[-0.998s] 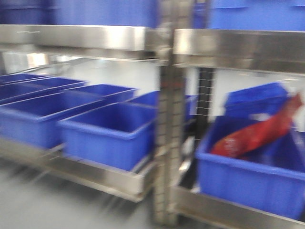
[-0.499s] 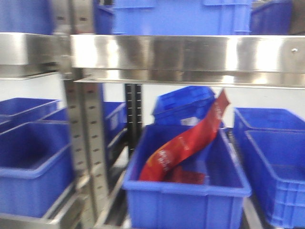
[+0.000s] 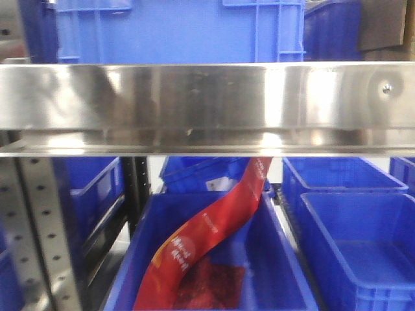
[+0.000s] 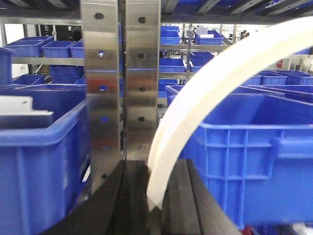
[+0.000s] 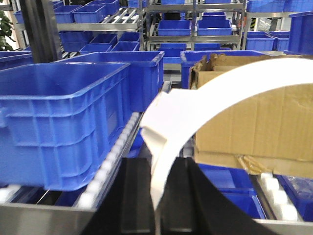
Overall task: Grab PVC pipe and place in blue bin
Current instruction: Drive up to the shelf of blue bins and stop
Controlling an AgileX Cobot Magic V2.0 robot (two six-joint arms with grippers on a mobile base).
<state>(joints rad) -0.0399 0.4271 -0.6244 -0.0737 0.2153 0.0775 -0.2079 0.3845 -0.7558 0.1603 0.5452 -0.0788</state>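
In the left wrist view my left gripper point(image 4: 155, 169) is shut on a white curved PVC pipe point(image 4: 186, 100) that arcs up and to the right out of the black jaws. In the right wrist view my right gripper point(image 5: 160, 169) is likewise shut on a white curved PVC pipe point(image 5: 225, 85) with a flattened end near the jaws. Neither gripper shows in the front view. There a blue bin point(image 3: 282, 259) holding a red bag point(image 3: 207, 236) sits low at centre, and an empty blue bin point(image 3: 353, 249) stands to its right.
A wide steel shelf beam point(image 3: 207, 107) crosses the front view, with blue crates above it. A perforated steel upright point(image 4: 120, 83) stands right ahead of the left gripper, between blue bins. A blue bin point(image 5: 63, 122) and a cardboard box point(image 5: 264, 127) sit on rollers before the right gripper.
The front view has swung right and closed in on the rack. The bin with the red bag slid from right to centre, and the shelf beam dropped lower in view.
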